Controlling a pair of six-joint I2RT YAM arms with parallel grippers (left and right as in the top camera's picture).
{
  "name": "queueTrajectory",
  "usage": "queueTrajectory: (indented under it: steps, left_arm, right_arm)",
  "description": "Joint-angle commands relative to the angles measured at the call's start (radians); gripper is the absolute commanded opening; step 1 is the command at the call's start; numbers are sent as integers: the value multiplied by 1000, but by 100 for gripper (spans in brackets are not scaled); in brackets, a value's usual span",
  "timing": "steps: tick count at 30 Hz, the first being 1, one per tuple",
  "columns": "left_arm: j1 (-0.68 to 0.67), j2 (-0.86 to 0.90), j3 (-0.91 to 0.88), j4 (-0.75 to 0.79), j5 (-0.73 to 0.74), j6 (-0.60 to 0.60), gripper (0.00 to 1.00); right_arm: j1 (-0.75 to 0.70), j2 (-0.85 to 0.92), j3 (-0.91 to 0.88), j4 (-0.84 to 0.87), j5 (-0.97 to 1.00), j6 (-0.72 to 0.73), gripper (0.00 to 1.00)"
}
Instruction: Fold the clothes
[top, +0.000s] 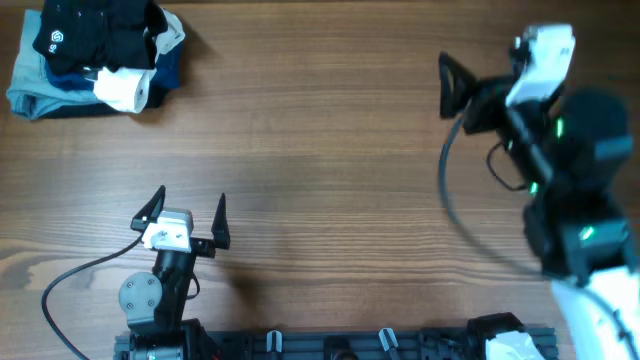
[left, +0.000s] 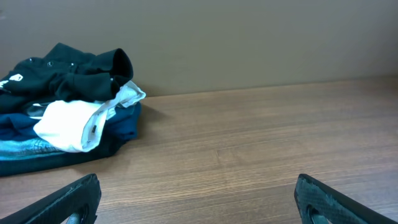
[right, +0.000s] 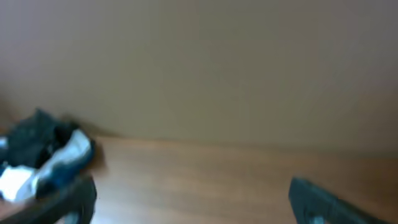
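Left end effector (top: 191, 195) faces crumpled black T-shirt (top: 100, 35).

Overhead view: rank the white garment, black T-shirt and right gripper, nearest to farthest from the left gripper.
From the left gripper:
1. white garment, upper left.
2. black T-shirt, just behind it.
3. right gripper, far right.

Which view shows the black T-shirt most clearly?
Left wrist: the black T-shirt is close and sharp, crumpled, with its white logo visible. Overhead shows the T-shirt small in the picture's top-left corner. Right wrist shows only a blurred dark lump.
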Motion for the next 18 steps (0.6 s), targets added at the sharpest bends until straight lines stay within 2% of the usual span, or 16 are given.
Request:
queueTrajectory:
  steps: [1, 5, 7, 9, 13, 18]
  left_arm:
    - [8, -9, -7, 0, -6, -10, 100]
    - [8, -9, -7, 0, -6, -10, 100]
    - [8, -9, -7, 0, -6, -10, 100]
    - [8, -9, -7, 0, -6, -10, 100]
    - [8, -9, -7, 0, -6, -10, 100]
    - [8, -9, -7, 0, -6, -10, 100]
  right_arm:
    - [2, -136, -313, 221, -138, -119, 100]
    - [2, -332, -660, 476, -152, -160, 100]
    - [2, -405, -752, 532, -152, -179, 100]
    - [2, -568, -898, 568, -142, -203, 100]
    - [0, -697, -986, 570, -116, -205, 100]
    - [-16, -772, -1048, 568, -115, -195, 100]
